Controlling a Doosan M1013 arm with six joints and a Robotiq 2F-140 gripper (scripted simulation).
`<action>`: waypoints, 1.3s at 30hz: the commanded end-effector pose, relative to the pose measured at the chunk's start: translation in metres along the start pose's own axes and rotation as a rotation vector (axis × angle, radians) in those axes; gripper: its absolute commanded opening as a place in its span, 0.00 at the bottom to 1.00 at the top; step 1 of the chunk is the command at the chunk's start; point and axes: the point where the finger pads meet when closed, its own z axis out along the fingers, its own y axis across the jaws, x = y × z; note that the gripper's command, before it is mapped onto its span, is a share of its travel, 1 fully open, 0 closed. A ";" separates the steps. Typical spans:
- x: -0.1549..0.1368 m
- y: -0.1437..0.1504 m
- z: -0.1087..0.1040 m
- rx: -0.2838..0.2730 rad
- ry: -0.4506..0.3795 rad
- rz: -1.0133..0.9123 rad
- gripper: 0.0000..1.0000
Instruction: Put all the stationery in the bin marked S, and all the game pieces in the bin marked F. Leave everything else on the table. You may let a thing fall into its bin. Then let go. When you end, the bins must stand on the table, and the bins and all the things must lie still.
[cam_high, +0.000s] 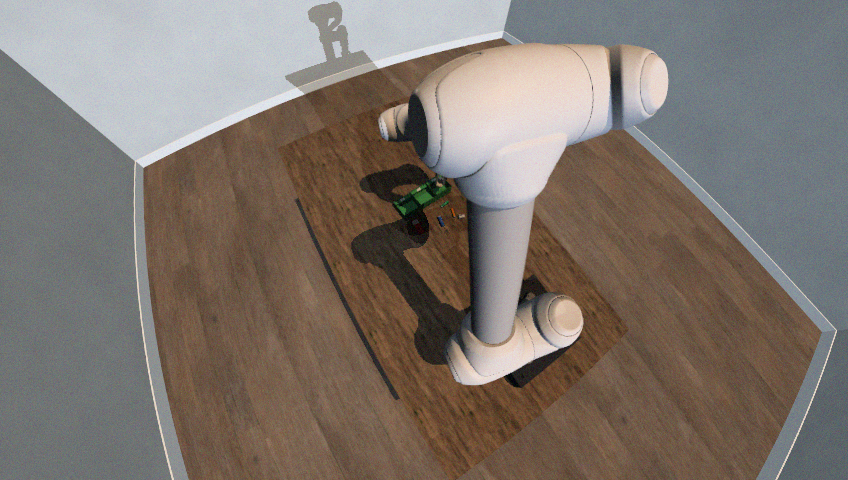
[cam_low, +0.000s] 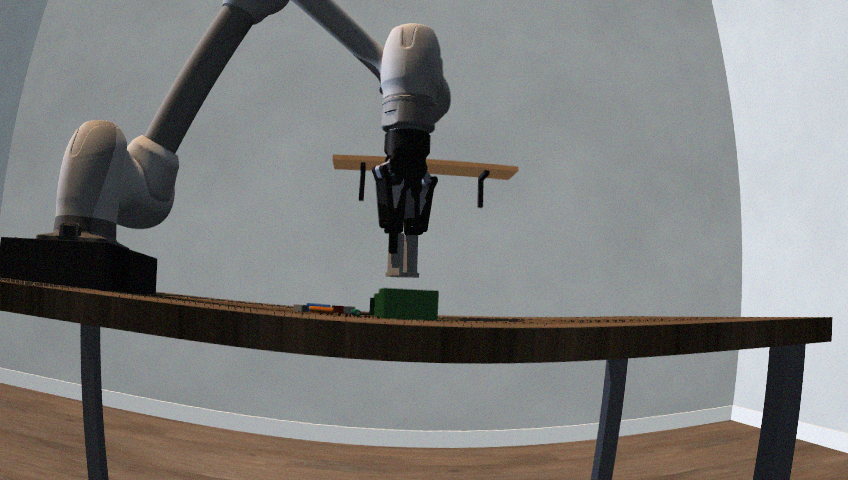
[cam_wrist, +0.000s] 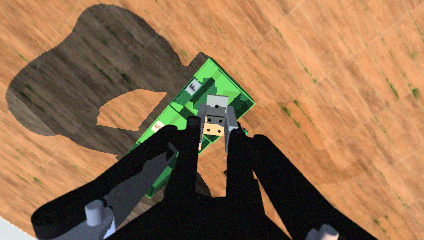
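My gripper (cam_wrist: 215, 114) (cam_low: 402, 246) is shut on a domino-like game piece (cam_wrist: 216, 113) (cam_low: 407, 273), grey with a tan dotted face, which hangs down from the fingertips. In the wrist view the piece is over the compartment marked F (cam_wrist: 193, 88) at the end of the green bin row (cam_wrist: 223, 79) (cam_low: 405, 304) (cam_high: 414, 200). The compartment marked S (cam_wrist: 158, 126) is the one beside it. In the side view the piece hangs a little above the bin's top edge. The rest of the bin row is hidden behind my fingers.
Small things lie on the table beside the bins: a blue piece (cam_high: 440, 221), an orange stick (cam_high: 453, 212) (cam_low: 321, 308), a green stick (cam_high: 443, 204) and a red block (cam_high: 417, 226). A wall shelf (cam_low: 470, 169) hangs behind the arm.
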 end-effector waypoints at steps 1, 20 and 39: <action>0.001 -0.003 0.000 -0.008 0.005 0.157 0.13; 0.001 -0.002 0.000 -0.022 0.016 0.640 0.13; 0.001 -0.002 0.010 -0.022 0.016 0.640 0.13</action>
